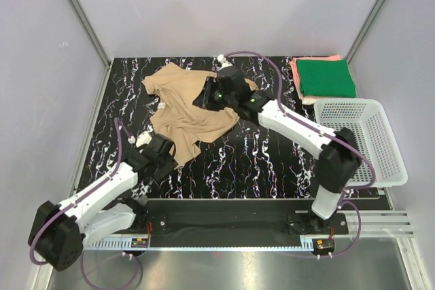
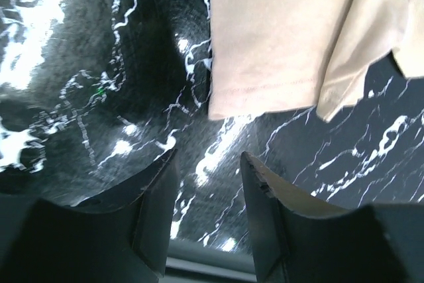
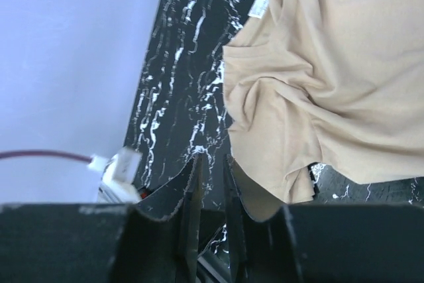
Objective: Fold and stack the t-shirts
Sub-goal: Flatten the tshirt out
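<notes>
A tan t-shirt (image 1: 187, 110) lies crumpled on the black marble table (image 1: 272, 161), left of centre. A folded dark green t-shirt (image 1: 327, 77) rests on a folded coral-pink t-shirt (image 1: 296, 73) at the far right corner. My left gripper (image 1: 165, 152) is open and empty just off the tan shirt's near hem (image 2: 265, 94), with bare table between its fingers (image 2: 159, 190). My right gripper (image 1: 209, 94) is over the shirt's far part. Its jaws stand only narrowly apart with nothing between them (image 3: 212, 167), and the tan cloth (image 3: 331, 91) lies beside its right finger.
A white plastic mesh basket (image 1: 363, 142) stands at the right edge of the table, near the folded stack. Grey walls close in the left, far and right sides. A white cable connector (image 3: 116, 167) shows near the right gripper.
</notes>
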